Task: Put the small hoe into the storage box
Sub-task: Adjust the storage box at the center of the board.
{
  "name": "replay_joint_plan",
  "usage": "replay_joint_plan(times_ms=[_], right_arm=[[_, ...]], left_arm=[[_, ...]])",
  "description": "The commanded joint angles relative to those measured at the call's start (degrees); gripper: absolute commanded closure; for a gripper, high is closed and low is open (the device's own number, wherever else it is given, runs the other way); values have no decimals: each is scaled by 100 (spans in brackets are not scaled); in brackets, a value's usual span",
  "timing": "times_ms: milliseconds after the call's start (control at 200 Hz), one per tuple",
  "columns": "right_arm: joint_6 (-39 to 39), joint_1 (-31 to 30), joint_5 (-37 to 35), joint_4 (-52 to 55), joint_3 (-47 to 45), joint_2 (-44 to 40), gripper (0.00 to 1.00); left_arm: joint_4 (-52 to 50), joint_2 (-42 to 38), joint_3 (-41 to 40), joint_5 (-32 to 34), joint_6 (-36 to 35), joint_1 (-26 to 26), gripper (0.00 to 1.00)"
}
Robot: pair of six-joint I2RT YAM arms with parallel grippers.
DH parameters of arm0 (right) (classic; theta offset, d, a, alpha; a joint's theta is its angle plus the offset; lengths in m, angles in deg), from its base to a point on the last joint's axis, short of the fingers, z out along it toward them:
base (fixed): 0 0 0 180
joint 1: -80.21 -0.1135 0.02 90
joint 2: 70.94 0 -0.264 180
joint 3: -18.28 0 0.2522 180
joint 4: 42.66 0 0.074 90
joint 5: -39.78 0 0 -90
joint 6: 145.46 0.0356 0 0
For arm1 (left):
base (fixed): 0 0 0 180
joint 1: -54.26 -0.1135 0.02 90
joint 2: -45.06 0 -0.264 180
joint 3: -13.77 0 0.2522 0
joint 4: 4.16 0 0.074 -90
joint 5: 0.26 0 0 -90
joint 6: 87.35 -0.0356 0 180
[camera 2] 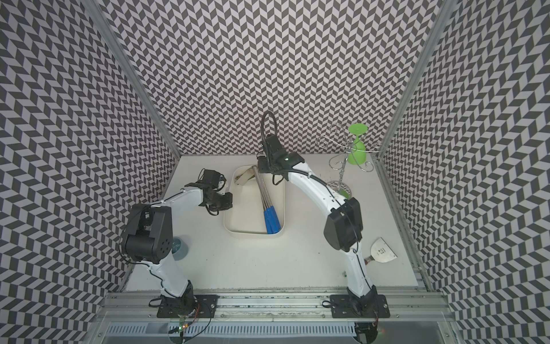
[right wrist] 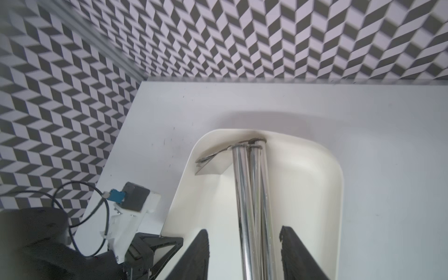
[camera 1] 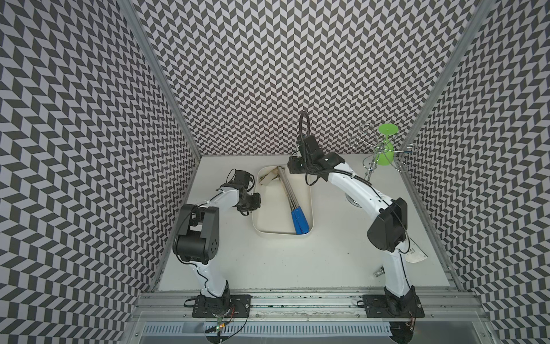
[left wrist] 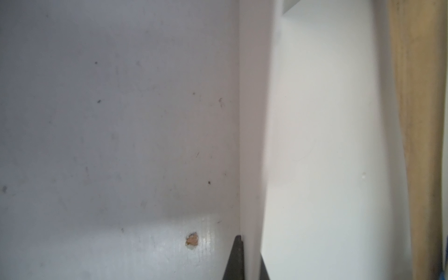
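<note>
Watching our right hand (right wrist: 243, 230) spread apart astride the small hoes (right wrist: 249, 194) in the storage box (right wrist: 337, 184), left hand (left wrist: 251, 252) pinching the box wall, scraper (camera 2: 384, 251) stamp unreadable to us

Your table (camera 1: 297, 262) is a plain white board with a few dark scuffs. The storage box (camera 1: 279, 233) sits on it left of centre and toward the back edge, its long sides running front to back. Near the back right corner you have a wire rack (camera 2: 345, 166) standing on its round base. A flat metal scraper (camera 2: 382, 251) lies close to the right edge, and a blue cup (camera 2: 180, 248) stands by the left edge, partly hidden. The metal end of the scraper's handle shows toward the front right corner.
</note>
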Motion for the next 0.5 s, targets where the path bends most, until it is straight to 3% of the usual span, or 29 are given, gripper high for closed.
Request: replay_joint_plan(times_ms=[0, 295, 496], right_arm=[[15, 164, -222, -148, -448, -326, 51], [-2, 227, -240, -379, -1424, -929, 52], [-1, 226, -229, -588, -1787, -1214, 52]], left_arm=[[211, 138, 502, -725, 116, 273, 100], [187, 438, 1026, -695, 285, 500, 92], [242, 151, 721, -769, 532, 545, 91]])
